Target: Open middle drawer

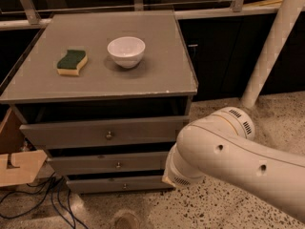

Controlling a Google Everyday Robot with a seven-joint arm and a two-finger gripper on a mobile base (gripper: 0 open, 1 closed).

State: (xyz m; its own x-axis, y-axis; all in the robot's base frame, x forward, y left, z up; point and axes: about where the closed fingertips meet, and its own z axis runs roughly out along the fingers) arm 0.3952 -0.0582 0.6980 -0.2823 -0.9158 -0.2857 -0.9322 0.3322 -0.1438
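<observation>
Claw out of sight, beyond the picture or behind the arm; no telling how far open it stands or whether it has hold of anything. Of the robot, only a thick white arm (pixel 228 151) visible, reaching in from the lower right, its rounded near end low against the right side of the drawer fronts.

With the claw unseen, places taken from that arm end instead. Middle drawer (pixel 95 164) directly to the left of it, at the same height: long, grey, flat-fronted, of medium front height, with a small round metal knob (pixel 118 165) at its centre. Right end covered by the arm. Dark gap along its upper edge. Sits second of three, under the taller top drawer (pixel 71 133) with its bigger knob (pixel 109 135), and over the slimmest bottom drawer (pixel 95 185).

Higher up and to the left, a grey tabletop (pixel 157 70) carrying a white bowl (pixel 126 51) and, well apart to the bowl's left, a green-and-yellow sponge (pixel 72 62).

Far left at drawer height, a light wooden piece (pixel 16 168); below it, dark cables (pixel 43 194) on the speckled floor (pixel 224 213). Up to the right, a leaning white post (pixel 276 46).
</observation>
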